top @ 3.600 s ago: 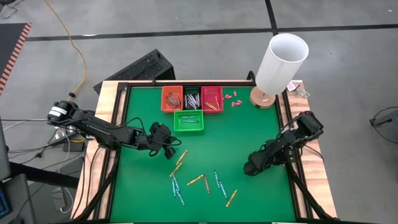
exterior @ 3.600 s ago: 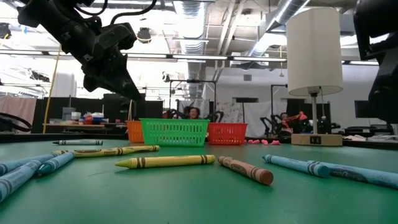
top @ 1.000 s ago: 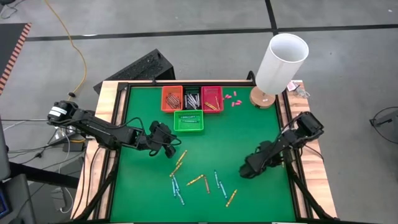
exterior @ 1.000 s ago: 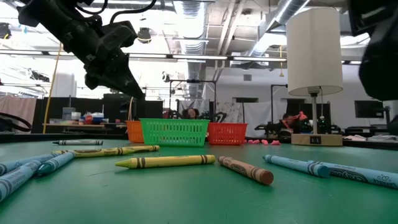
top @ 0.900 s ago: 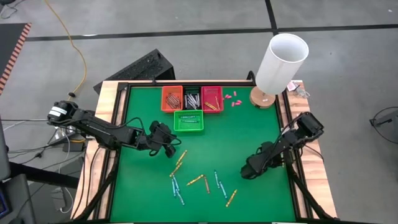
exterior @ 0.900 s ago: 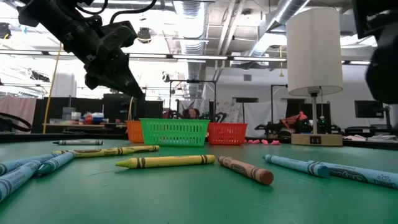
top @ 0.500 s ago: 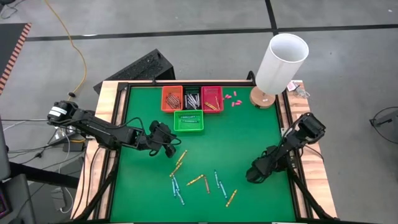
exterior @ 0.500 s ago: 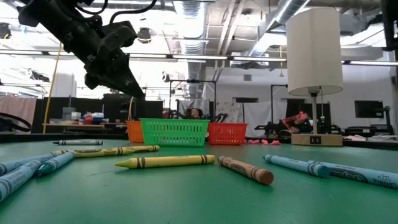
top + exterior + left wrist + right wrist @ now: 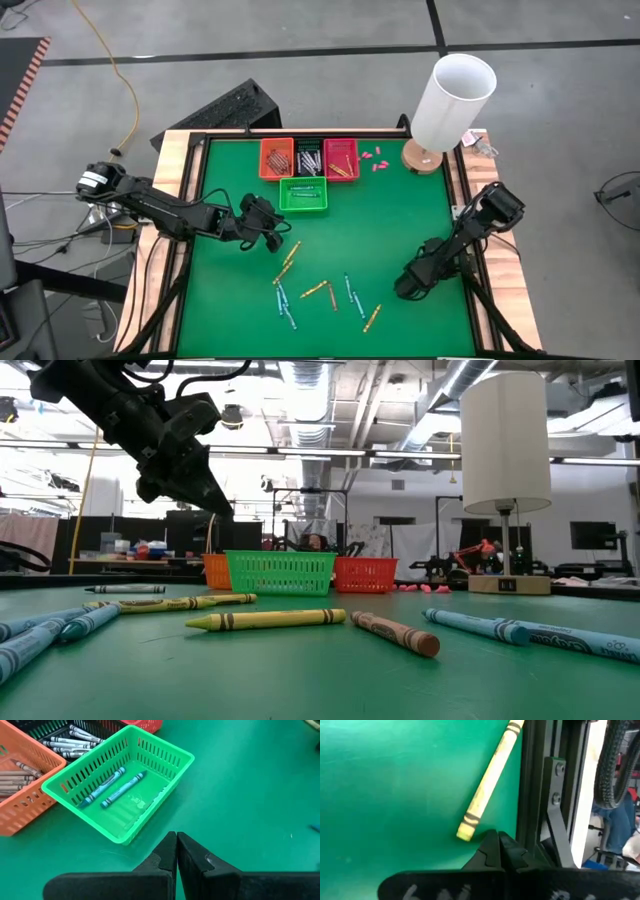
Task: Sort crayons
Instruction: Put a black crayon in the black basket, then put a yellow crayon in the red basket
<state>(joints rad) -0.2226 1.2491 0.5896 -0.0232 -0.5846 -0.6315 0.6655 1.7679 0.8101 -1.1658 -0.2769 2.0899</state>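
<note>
On the green table (image 9: 380, 220), loose crayons (image 9: 325, 291) are scattered near the front; others are sorted into baskets (image 9: 308, 160) at the far edge. Left gripper (image 9: 275, 240) and right gripper (image 9: 403, 290) are seen pressed together, empty.

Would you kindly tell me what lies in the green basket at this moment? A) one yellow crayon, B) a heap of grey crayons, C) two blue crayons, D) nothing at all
C: the left wrist view shows two blue crayons lying side by side on the floor of the green basket, with no other crayons in it.
</note>
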